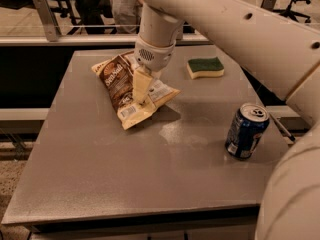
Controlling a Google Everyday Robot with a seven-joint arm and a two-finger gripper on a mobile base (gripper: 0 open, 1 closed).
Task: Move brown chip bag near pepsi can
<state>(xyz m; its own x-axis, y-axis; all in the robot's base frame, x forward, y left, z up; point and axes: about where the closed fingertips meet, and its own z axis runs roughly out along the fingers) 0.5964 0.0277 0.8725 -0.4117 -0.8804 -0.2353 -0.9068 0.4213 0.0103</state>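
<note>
My gripper [143,102] looks clamped on the brown chip bag [119,84], well left of the pepsi can [246,130]. I should lift slightly, carry right, and stop beside the can without knocking it.

gripper [143,100] down on crinkly brown chip bag [116,81], left of centre on grey table [100,174] | blue aluminium pepsi can [246,131] upright, well apart, right | green sponge [205,67] behind
</note>
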